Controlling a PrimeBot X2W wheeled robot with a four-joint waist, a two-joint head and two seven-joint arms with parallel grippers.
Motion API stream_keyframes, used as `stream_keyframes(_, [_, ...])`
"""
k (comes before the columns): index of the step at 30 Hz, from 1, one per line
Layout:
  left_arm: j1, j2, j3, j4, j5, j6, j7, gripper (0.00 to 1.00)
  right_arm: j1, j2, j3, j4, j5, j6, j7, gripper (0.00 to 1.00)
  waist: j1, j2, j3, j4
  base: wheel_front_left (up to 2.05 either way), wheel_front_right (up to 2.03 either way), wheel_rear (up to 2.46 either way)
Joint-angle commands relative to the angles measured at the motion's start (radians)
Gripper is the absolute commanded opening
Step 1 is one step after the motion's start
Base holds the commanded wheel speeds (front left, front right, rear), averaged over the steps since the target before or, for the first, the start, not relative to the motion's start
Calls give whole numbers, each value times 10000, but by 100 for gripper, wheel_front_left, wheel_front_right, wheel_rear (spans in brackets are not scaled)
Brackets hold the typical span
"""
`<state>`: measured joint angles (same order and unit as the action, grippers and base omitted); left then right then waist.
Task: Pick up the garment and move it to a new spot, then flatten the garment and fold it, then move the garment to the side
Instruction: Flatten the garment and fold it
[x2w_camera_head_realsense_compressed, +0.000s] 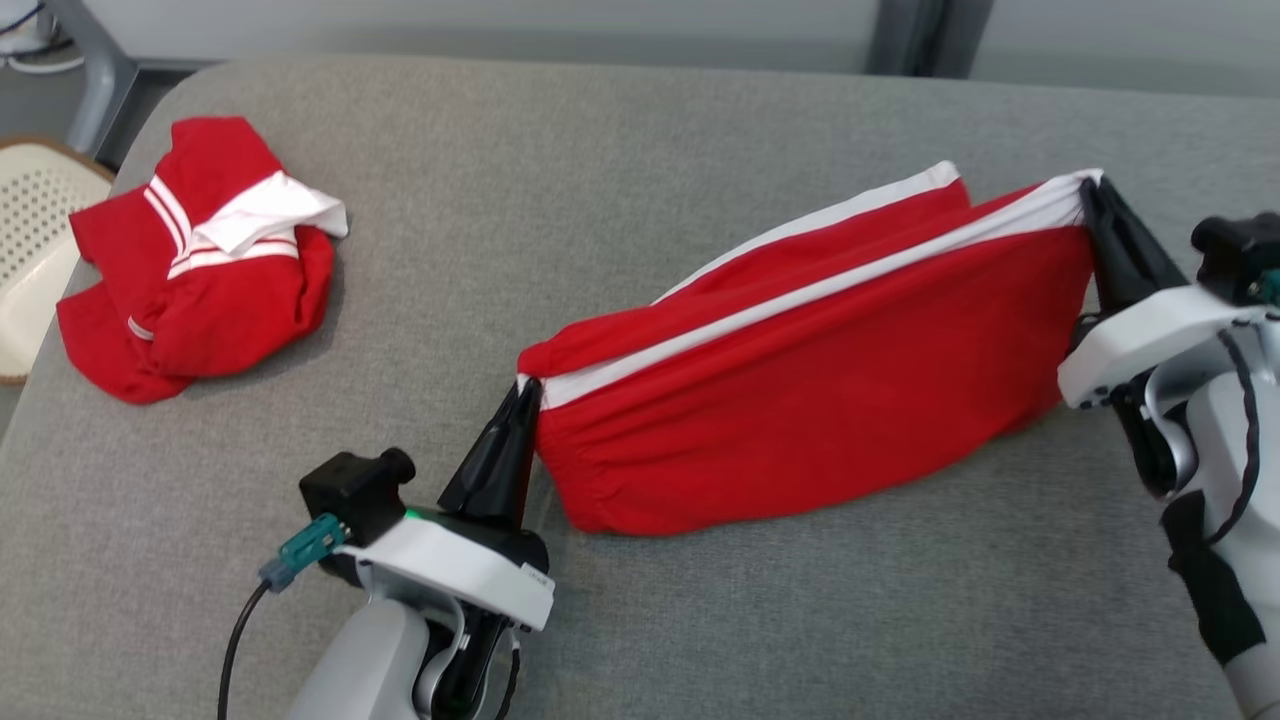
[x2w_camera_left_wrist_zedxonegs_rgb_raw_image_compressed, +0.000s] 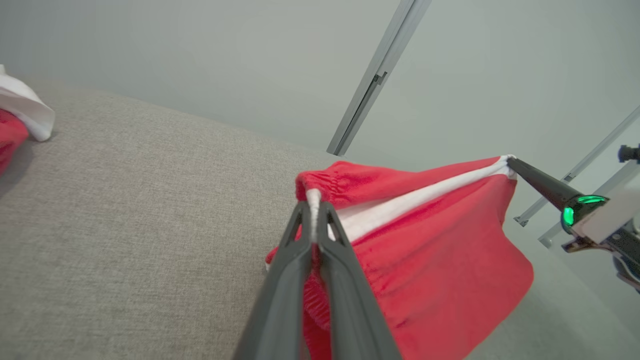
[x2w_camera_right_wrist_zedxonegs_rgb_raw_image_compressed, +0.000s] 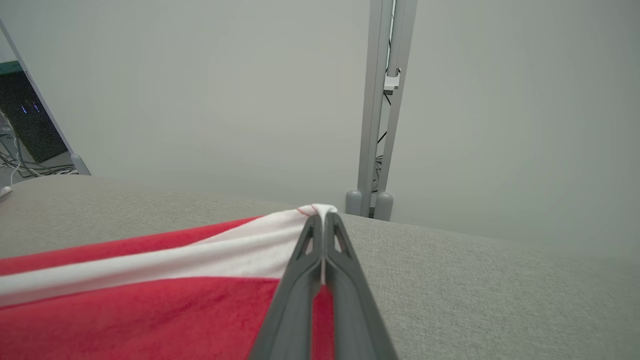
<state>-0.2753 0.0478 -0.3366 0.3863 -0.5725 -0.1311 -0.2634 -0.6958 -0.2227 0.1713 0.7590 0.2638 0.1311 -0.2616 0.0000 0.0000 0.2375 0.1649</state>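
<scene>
Inspector: Location of the red cloth garment with a white stripe (x2w_camera_head_realsense_compressed: 820, 400)?

Recorder: Right of centre on the grey fabric-covered desk (x2w_camera_head_realsense_compressed: 600, 180). Held up by its top edge and stretched between both arms, with the white stripe along the top and the red lower part sagging onto the desk.

Inspector: State of the left gripper (x2w_camera_head_realsense_compressed: 527, 395)?

Recorder: Clamped on the garment's near left corner, at the gathered end of the white stripe. Pressed together with cloth pinched between, as seen plainly in the left wrist view.

Inspector: And the right gripper (x2w_camera_head_realsense_compressed: 1092, 198)?

Recorder: Likewise closed tight on the far right corner, with the white edge nipped at the very tips.

Inspector: Anything else to enter?

Recorder: Second red garment with white trim (x2w_camera_head_realsense_compressed: 200, 260), crumpled near the desk's far left corner and well apart from the held one. Cream perforated seat (x2w_camera_head_realsense_compressed: 30, 230) just beyond the desk's left edge, partly out of view.
</scene>
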Motion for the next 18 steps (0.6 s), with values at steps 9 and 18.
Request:
stream_keyframes(9, [-1294,54,-837,-83,-937,11,-15,0,-1724,-399,20,1331,-721,-6,-45,0,0,0,1324,748,0,0,0])
stream_keyframes(18, [-2007,53,-1309,-40,-1321,9,-15,0,-2451,-326,-255,1800,-1275,-6,-45,0,0,0,1882,1011,0,0,0])
